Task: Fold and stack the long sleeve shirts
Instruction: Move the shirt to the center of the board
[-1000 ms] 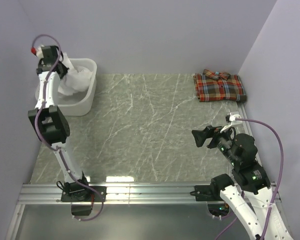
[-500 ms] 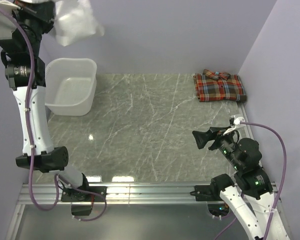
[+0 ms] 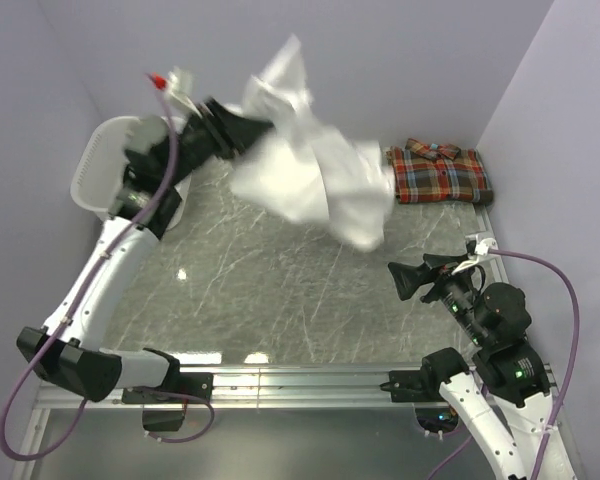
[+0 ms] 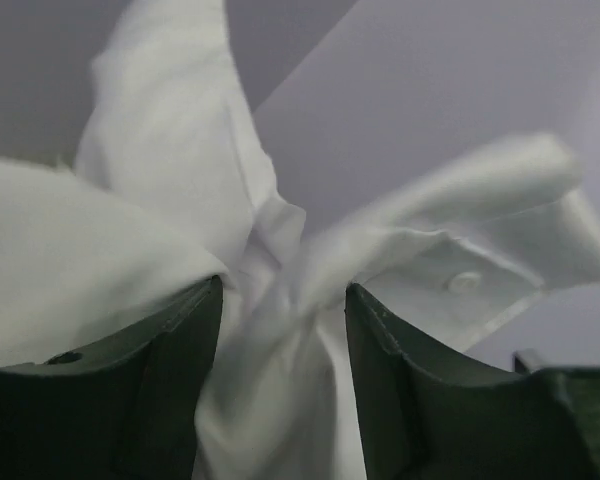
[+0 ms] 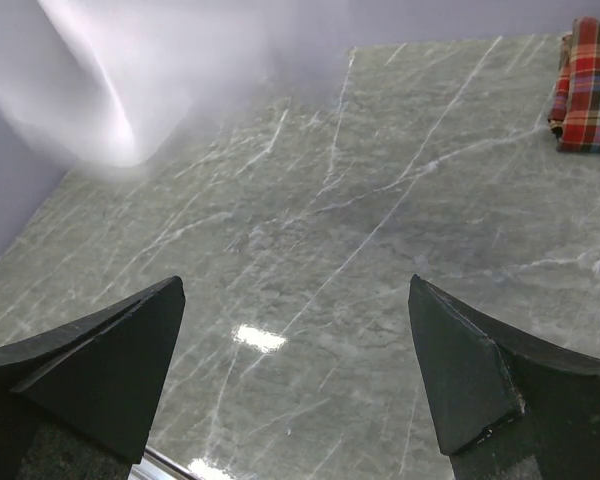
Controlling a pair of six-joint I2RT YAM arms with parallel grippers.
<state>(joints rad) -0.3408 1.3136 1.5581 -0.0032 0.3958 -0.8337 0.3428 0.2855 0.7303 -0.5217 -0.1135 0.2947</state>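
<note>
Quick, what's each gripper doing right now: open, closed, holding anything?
Left gripper: half open, letting go of the white shirt, lifted above the table.
Right gripper: open, holding nothing.

The left gripper [image 3: 260,126] has swung out from the basket [image 3: 87,170], the white shirt [image 3: 315,180] now billowing just beyond its fingertips.

We read this as robotics lab test cell, not home. Plain lilac panels [image 3: 380,60] box in work area on back, left and right. Stone-pattern tabletop [image 3: 280,270] ends at bare aluminium rail [image 3: 300,385] along near edge. We see left arm [image 3: 110,270] and right arm [image 3: 500,330] bolted there, side by side. Purple cable [image 3: 540,262] loops loose off right arm. Only household items we find: white plastic basket [image 3: 90,170], white shirt [image 3: 320,180], folded plaid shirt [image 3: 440,175].
</note>
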